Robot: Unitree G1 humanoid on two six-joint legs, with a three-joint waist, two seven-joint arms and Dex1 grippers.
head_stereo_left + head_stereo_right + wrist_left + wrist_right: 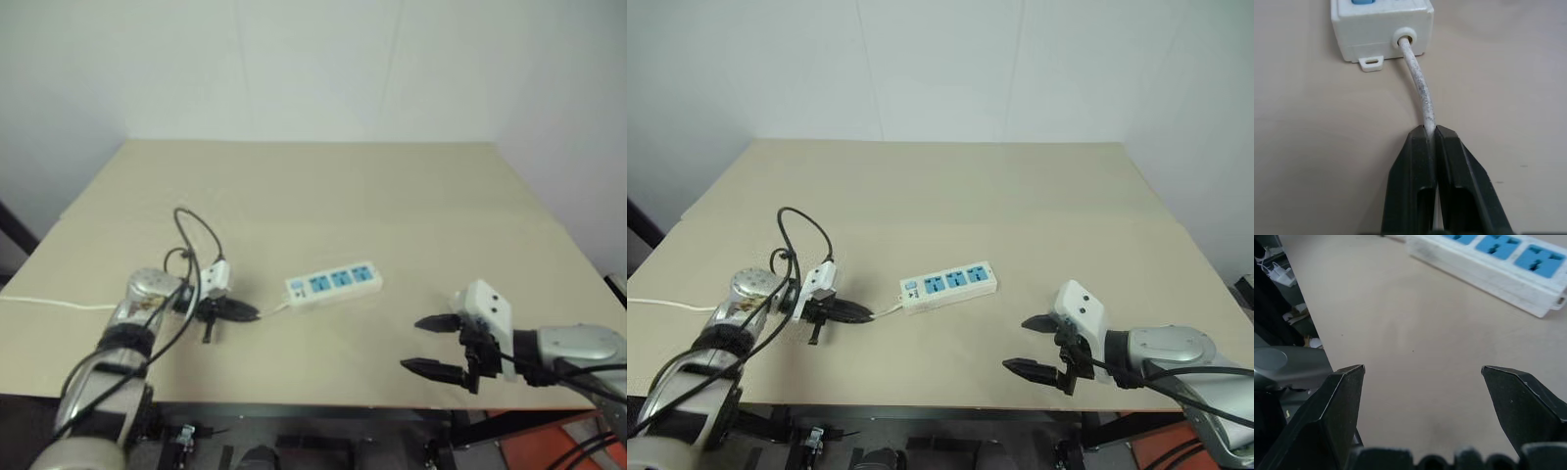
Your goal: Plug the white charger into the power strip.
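Notably, the thin, pliant cord [1420, 93] is pinched by the closed left gripper [1430, 134] beside the light, rigid power strip [333, 282]; the right gripper [438, 345] is held wide, empty.

Even, diffuse indoor light, moderately bright; source not visible. Table [392, 215] evenly lit, no glare; wall pale, slightly greyer toward the corners. Shadows soft and short: faint one under the strip [333, 284], another beneath the right gripper [436, 348]. Head views mildly soft overall. Left wrist view sharp on the cord [1420, 93], black fingers [1410, 196] dark. Right wrist view: strip blurred, fingertips crisp.
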